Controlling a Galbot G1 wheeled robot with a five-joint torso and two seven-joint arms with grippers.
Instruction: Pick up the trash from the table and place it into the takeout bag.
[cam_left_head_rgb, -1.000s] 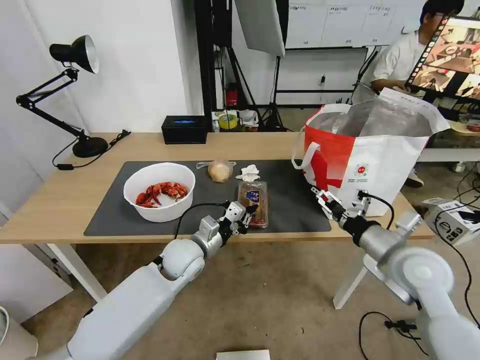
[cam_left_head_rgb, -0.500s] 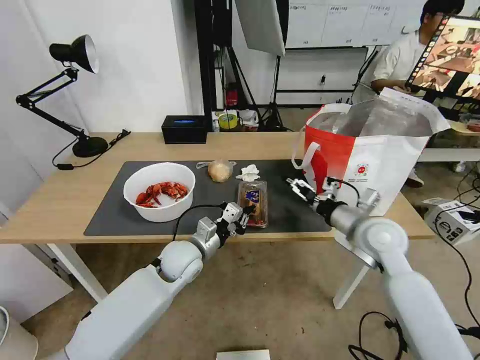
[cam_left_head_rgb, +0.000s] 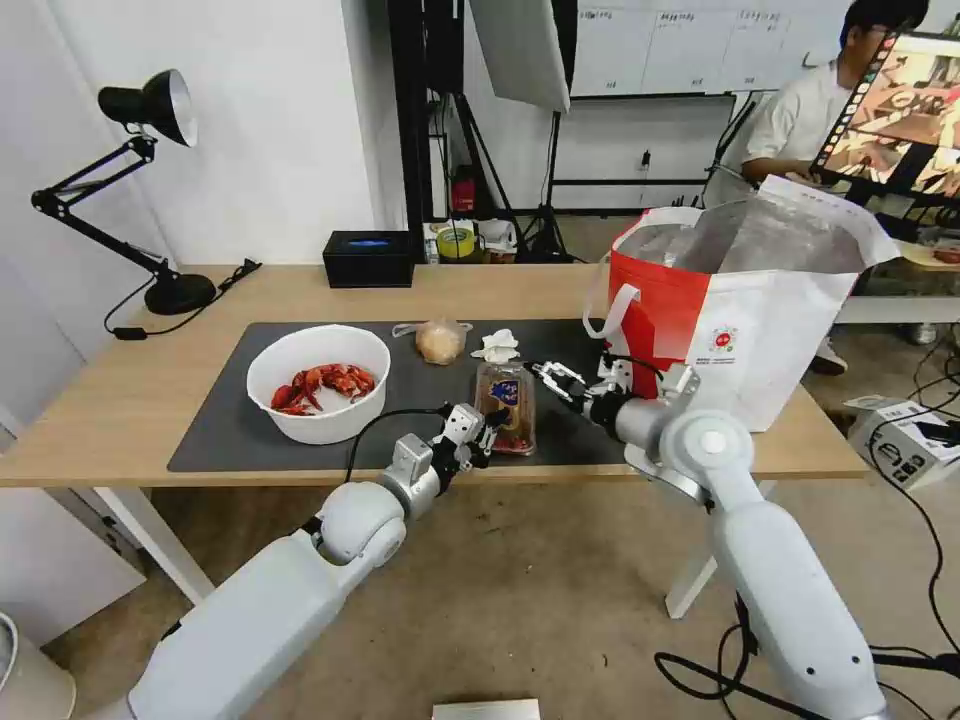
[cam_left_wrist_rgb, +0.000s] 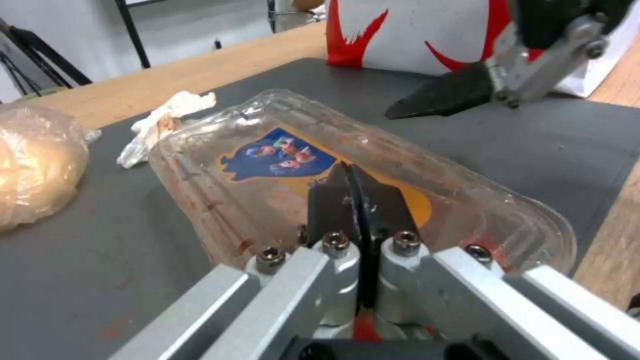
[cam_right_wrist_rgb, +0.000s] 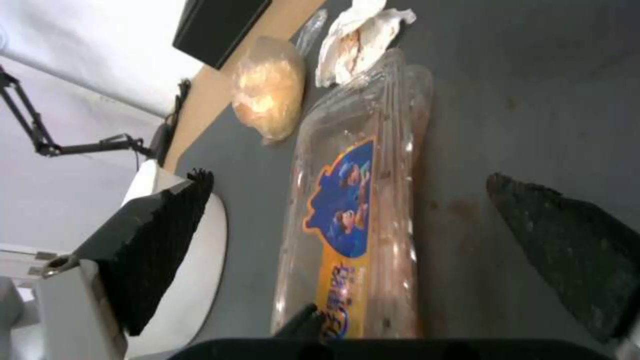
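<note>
The right gripper (cam_left_head_rgb: 548, 374), fingers spread apart, hovers just beside the clear tray (cam_left_head_rgb: 506, 394) at its 3 o'clock; the left gripper (cam_left_head_rgb: 494, 424), fingers pressed together, sits at the tray's left side at 8 o'clock. The tray lies on the mat (cam_left_head_rgb: 230, 420), with red bits faintly visible inside. The bowl (cam_left_head_rgb: 318, 383) at 9 o'clock holds red shells, and the bag (cam_left_head_rgb: 745, 320) stands open at 3 o'clock.

Bowl (cam_left_head_rgb: 318, 383) left on mat (cam_left_head_rgb: 230, 415); tray (cam_left_head_rgb: 506, 393) centre; bun (cam_left_head_rgb: 441, 340), tissue (cam_left_head_rgb: 497, 346) behind tray; bag (cam_left_head_rgb: 745, 310) right.
</note>
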